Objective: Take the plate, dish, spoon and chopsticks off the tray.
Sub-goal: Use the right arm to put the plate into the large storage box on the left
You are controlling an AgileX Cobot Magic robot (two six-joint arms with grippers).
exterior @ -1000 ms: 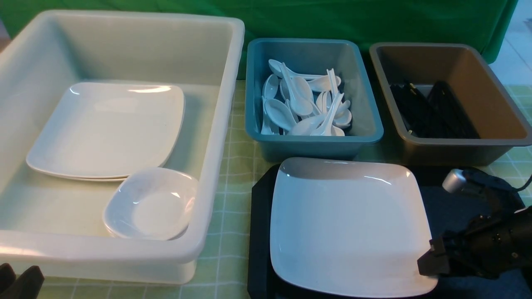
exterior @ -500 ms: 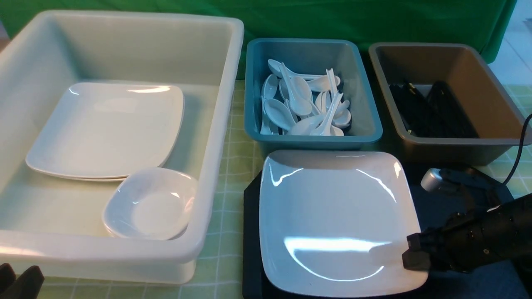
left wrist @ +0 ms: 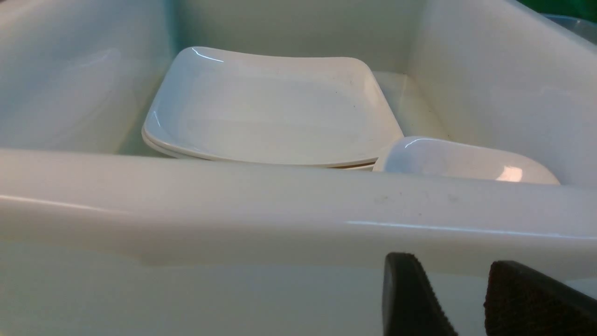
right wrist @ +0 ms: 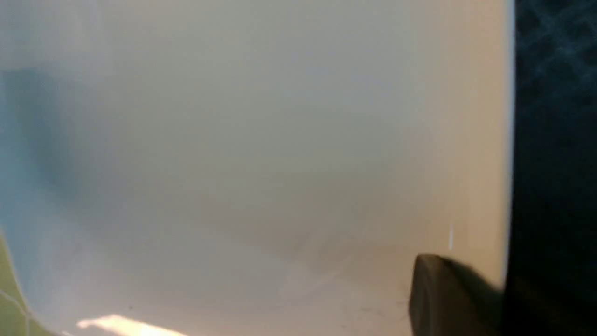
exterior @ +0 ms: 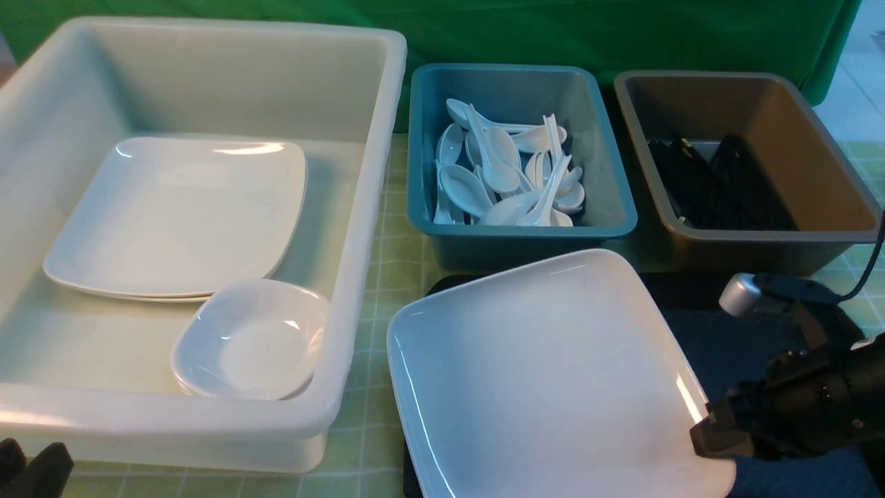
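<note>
The rigid, glossy, breakable plate [exterior: 546, 373] is clamped at its 4 o'clock rim corner by the right tool [exterior: 706, 436]; slippage is judged likely.

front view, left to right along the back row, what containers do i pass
white tub → blue bin → brown bin

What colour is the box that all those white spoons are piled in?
The spoon bin is teal blue, clearest in the front view.
</note>
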